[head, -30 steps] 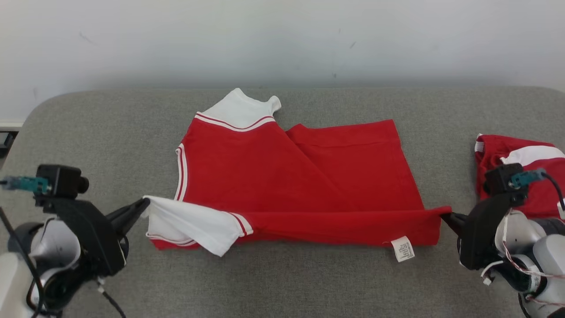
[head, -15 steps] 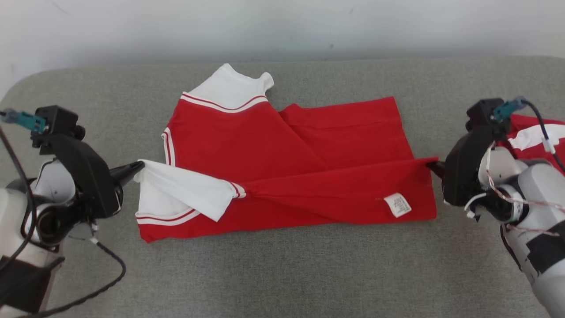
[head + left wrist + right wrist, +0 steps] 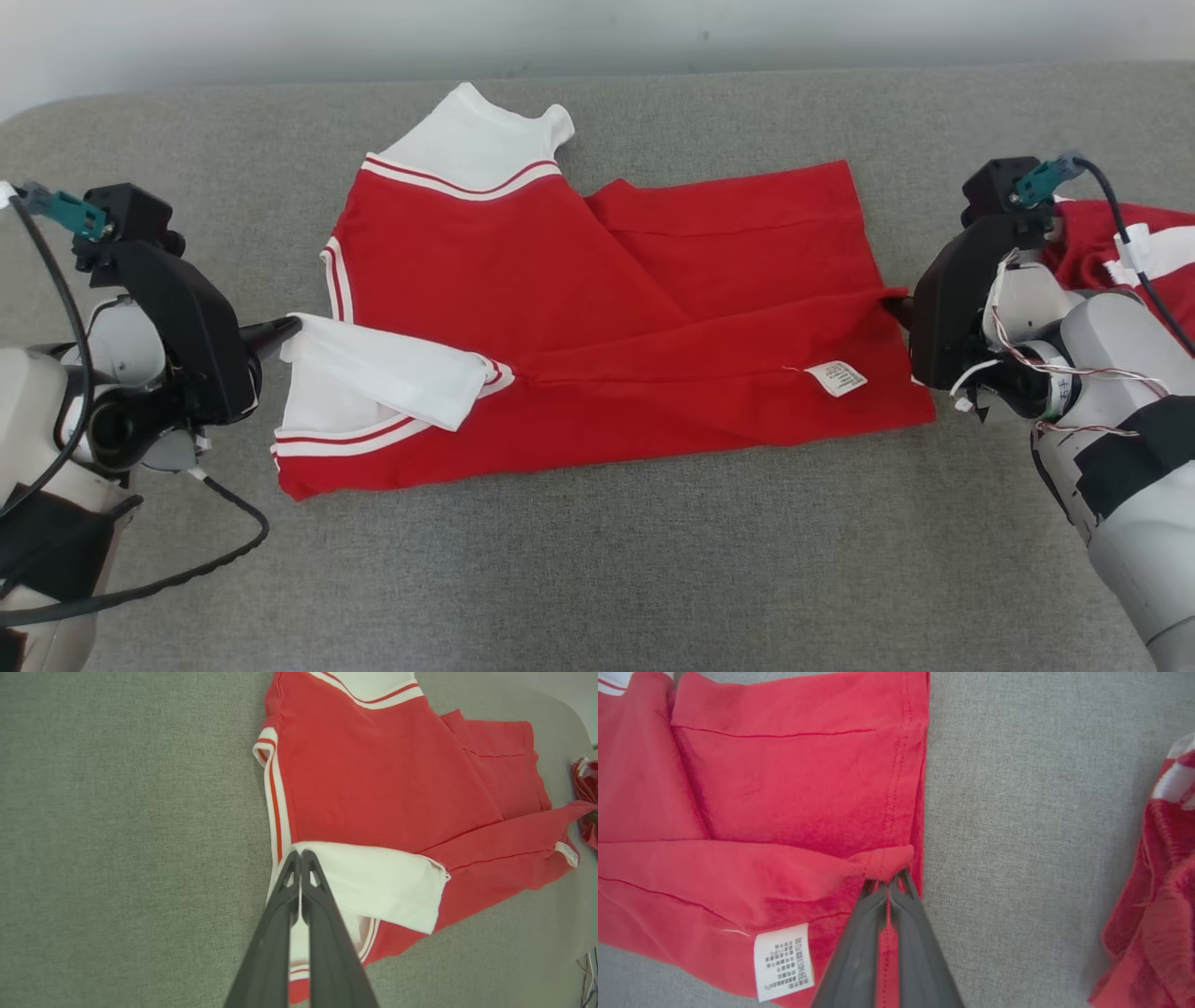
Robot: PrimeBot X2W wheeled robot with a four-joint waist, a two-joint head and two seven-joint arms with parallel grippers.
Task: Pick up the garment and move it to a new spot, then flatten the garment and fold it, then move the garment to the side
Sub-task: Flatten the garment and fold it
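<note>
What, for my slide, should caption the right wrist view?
Right gripper pinches a corner of the red shirt, its white label nearby.

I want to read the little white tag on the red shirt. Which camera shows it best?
The right wrist view: the small white printed tag on the red fabric shirt is close, its print lines visible. The head view shows it small; the left wrist view, a far-off sliver.

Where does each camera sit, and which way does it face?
Head view: on the head, facing forward and down at the red garment; left end effector and right end effector at its sides.
Left wrist view: on the left wrist, along its shut fingers toward the white sleeve.
Right wrist view: on the right wrist, along its shut fingers toward the hem.
Shared: all show the white label.
</note>
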